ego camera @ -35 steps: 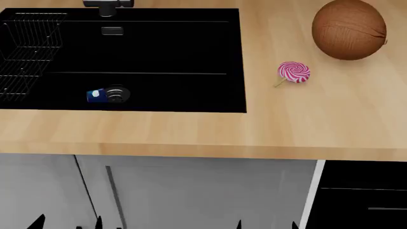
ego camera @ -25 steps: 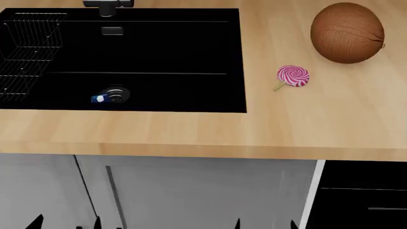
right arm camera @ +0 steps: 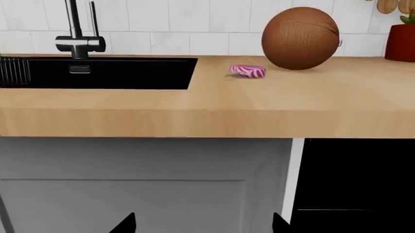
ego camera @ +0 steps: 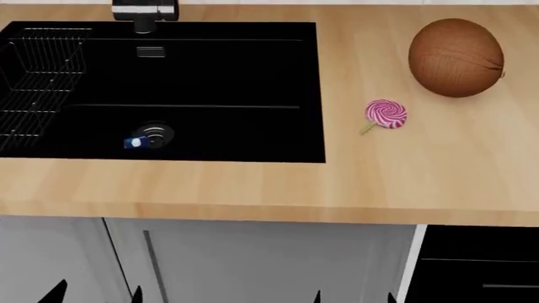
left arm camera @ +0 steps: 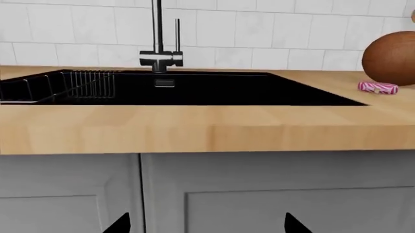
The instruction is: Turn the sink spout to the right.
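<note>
The sink spout (left arm camera: 156, 26) is a thick black tube rising from a short chrome cylinder (left arm camera: 161, 59) behind the sink (ego camera: 236, 76); its top is cut off. A thinner black lever rod (left arm camera: 177, 34) stands beside it. The spout also shows in the right wrist view (right arm camera: 71, 19), and only its chrome base (ego camera: 145, 9) shows in the head view. My left gripper (ego camera: 97, 294) and right gripper (ego camera: 354, 297) are open and empty, low in front of the grey cabinet, well short of the spout. Only their fingertips show, also in the left wrist view (left arm camera: 206, 224) and the right wrist view (right arm camera: 202, 224).
The basin holds a wire rack (ego camera: 38, 76), a round drain (ego camera: 154, 134) and a small blue object (ego camera: 133, 143). A brown coconut (ego camera: 455, 57) and a pink swirl lollipop (ego camera: 385, 113) lie on the wood countertop (ego camera: 252, 186) to the right. A red pot (right arm camera: 402, 41) stands at the far right.
The head view has shifted, so the counter and sink sit lower in the picture and more of the chrome base shows. The blue object by the drain has moved slightly.
</note>
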